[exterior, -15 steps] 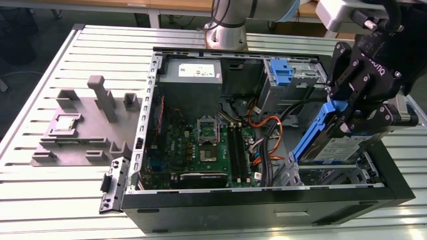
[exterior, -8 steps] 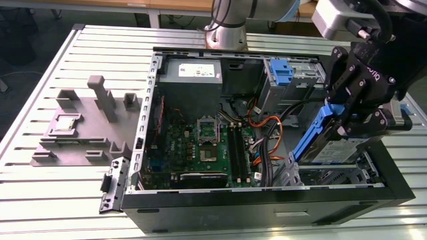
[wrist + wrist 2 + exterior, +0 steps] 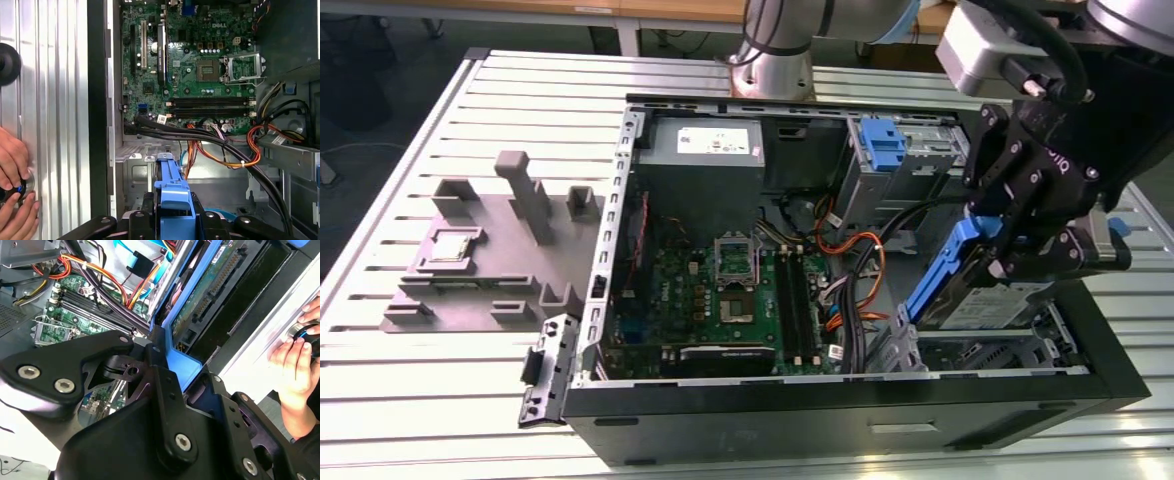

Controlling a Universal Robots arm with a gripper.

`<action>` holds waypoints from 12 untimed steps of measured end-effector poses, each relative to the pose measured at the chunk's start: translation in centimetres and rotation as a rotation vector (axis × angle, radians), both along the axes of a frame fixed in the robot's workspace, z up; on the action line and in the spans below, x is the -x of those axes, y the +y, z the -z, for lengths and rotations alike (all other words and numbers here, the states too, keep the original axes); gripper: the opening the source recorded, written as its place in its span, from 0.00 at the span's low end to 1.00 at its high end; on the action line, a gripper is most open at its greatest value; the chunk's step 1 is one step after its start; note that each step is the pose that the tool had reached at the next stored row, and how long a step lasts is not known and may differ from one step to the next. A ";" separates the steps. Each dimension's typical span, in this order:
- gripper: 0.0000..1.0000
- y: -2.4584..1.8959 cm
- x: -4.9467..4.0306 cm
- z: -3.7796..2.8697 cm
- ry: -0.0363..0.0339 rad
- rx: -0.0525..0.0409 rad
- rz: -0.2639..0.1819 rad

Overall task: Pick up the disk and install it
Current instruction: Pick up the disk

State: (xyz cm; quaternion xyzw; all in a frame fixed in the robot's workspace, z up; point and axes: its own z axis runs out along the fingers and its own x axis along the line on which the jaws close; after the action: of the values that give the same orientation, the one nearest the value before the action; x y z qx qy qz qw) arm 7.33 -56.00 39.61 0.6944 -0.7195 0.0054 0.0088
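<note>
We see gripper [image 3: 1014, 258] closed on disk [image 3: 977, 300], jaws pinching blue carrier bracket [image 3: 172, 197] at disk's upper end. Disk is tilted, nearly on edge, and hangs within computer case [image 3: 854, 405] at case's corner toward exterior view's right. Motherboard [image 3: 720, 290] lies flat on case floor, well apart from disk. We note orange cables [image 3: 220, 155] inside case, between motherboard and disk. Outside case, person's hand [image 3: 295, 362] rests on round knob [image 3: 300, 332] on slatted table [image 3: 440, 100].
</note>
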 end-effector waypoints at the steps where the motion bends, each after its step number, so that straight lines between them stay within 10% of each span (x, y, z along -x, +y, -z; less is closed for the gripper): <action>1: 0.37 0.00 0.00 0.11 0.0000 0.0000 0.000; 12: 0.37 0.00 0.00 1.29 0.0001 0.0001 0.000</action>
State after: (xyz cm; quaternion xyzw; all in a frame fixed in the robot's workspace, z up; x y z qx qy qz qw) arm 7.33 -56.00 38.31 0.6944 -0.7195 0.0054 0.0089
